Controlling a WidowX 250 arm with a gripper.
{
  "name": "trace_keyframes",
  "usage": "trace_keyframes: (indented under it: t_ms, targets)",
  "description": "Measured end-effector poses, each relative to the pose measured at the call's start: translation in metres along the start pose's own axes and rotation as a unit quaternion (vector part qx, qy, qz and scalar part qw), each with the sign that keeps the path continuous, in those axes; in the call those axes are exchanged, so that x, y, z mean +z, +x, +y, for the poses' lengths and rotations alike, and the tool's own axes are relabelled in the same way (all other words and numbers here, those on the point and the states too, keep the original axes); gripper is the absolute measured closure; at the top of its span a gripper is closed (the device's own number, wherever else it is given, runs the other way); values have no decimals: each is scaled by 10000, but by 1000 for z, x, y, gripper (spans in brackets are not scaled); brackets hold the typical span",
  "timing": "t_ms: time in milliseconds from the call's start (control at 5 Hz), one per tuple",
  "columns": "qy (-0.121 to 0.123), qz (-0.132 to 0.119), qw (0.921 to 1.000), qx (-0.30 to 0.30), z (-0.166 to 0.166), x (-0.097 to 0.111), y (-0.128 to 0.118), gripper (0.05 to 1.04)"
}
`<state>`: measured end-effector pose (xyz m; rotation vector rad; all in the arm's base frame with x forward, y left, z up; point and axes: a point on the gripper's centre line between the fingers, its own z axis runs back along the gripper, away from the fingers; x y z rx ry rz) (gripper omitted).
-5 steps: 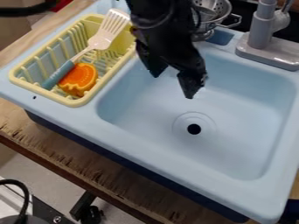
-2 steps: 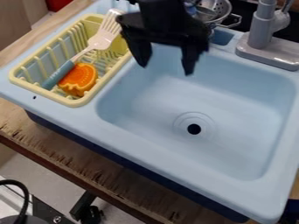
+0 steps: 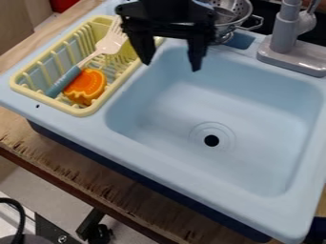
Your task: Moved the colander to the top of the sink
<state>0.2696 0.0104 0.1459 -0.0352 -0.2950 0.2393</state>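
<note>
The colander, metal and perforated, is at the far edge of the sink, beyond the basin and partly hidden behind the arm. A loop handle projects from its right side. Its contents, if any, cannot be made out with certainty.

The hand hangs over the far left corner of the basin, pointing down. Its two fingers stand wide apart, with nothing held between them.

To the right of the colander, the grey faucet stands upright on a base at the sink's far edge. The round drain is in the basin floor.

A yellow dish rack occupies the left end of the sink. Inside lies a utensil with a pale, fork-like head at the far end and a blue-grey handle slanting towards the near end. An orange toy piece with a scalloped edge sits just beside the handle, in the rack's near half.

The sink rests on a wooden bench, whose near edge is rough and worn.
</note>
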Motion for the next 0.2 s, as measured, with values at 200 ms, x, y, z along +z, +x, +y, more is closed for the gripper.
trace_keyframes:
  t_ms: [200]
  targets:
    - [-2,68,10000,14,23,8,6,84]
